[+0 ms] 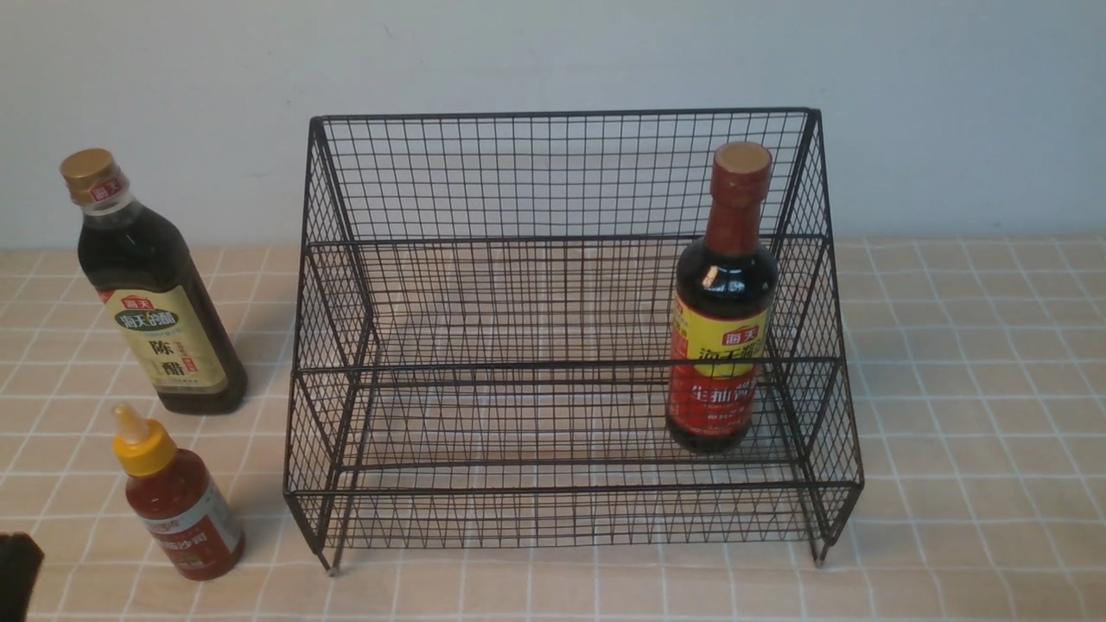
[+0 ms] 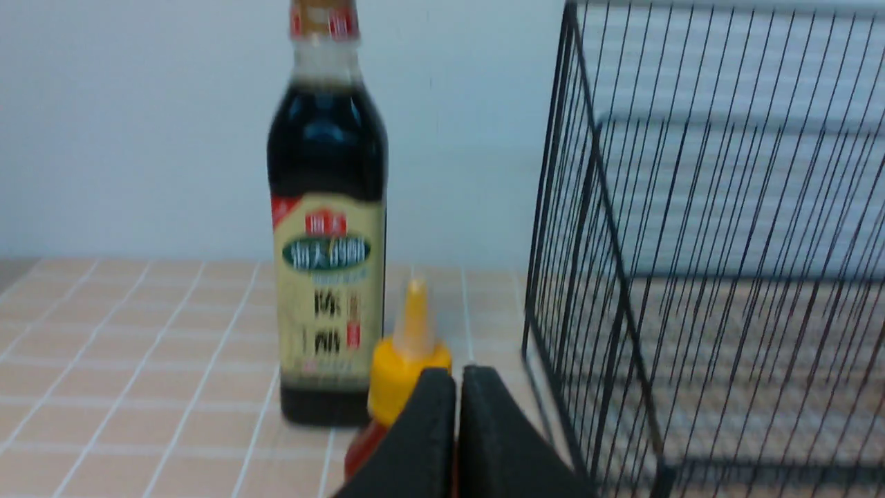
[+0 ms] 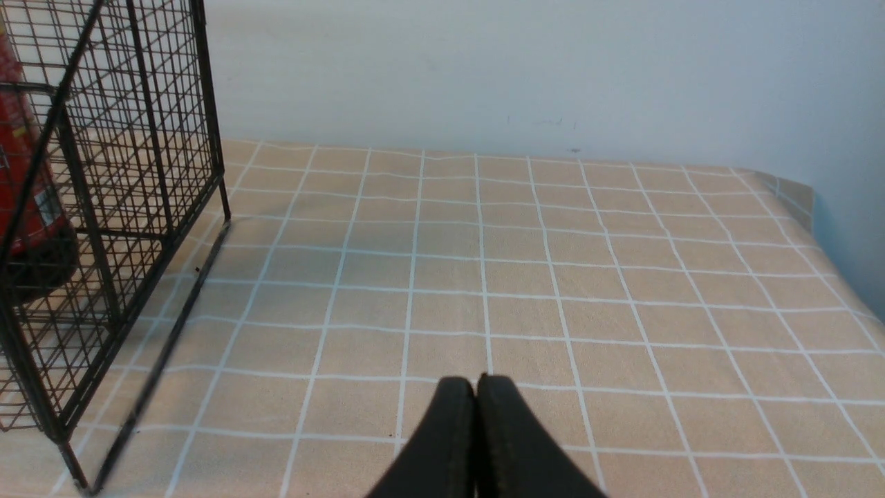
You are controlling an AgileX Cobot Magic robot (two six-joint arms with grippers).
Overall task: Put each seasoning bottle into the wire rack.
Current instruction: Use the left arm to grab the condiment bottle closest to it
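The black wire rack stands mid-table. The dark bottle with red neck and red-yellow label stands upright in the rack's lower tier at the right; it also shows in the right wrist view. The tall dark bottle with gold cap stands on the table left of the rack. The small red sauce bottle with yellow nozzle cap stands in front of it. My left gripper is shut and empty, just in front of the small bottle. My right gripper is shut and empty over bare cloth right of the rack.
A beige checked tablecloth covers the table; a pale wall runs behind. The table's right edge shows in the right wrist view. A dark part of my left arm sits at the front left corner. The rack's side is close to my left gripper.
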